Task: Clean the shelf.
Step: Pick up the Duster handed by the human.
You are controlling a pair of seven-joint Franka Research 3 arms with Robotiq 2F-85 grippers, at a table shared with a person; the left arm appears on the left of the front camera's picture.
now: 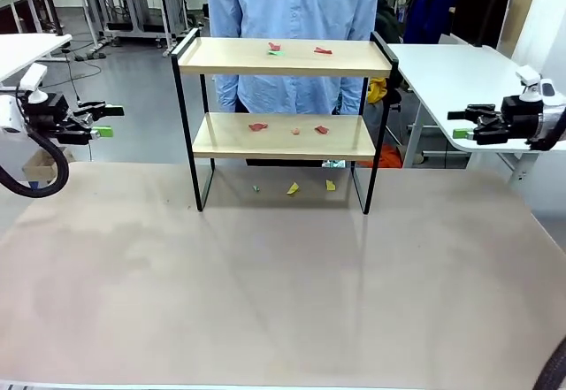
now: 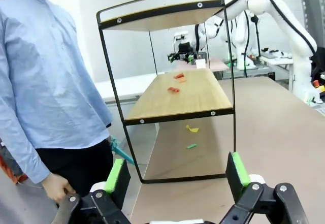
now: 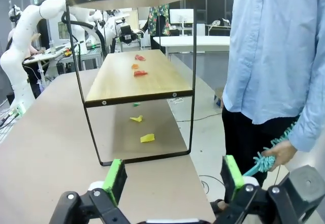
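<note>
The shelf (image 1: 283, 138) is standing upright at the middle of the table's (image 1: 265, 293) far edge, and a person (image 1: 292, 1) in a light blue shirt is standing just behind it. On its top board, a red scrap with a green bit (image 1: 275, 48) is lying left of centre, with another red scrap (image 1: 323, 50) to its right. Three reddish scraps (image 1: 295, 129) are lying in a row on the lower board. On the table under the shelf, a small green scrap (image 1: 256, 188) and two yellow scraps (image 1: 293, 188) are lying near the far edge.

The left gripper (image 1: 106, 119) is hovering near the table's far left corner, level with the lower board, pointing at the shelf's end, its fingers spread with nothing between them. The right gripper (image 1: 462, 121) is mirroring it near the far right corner, likewise spread and empty. In the right wrist view, the person's hand (image 3: 282, 152) is gripping a teal duster (image 3: 261, 162) beside the far edge.
</note>
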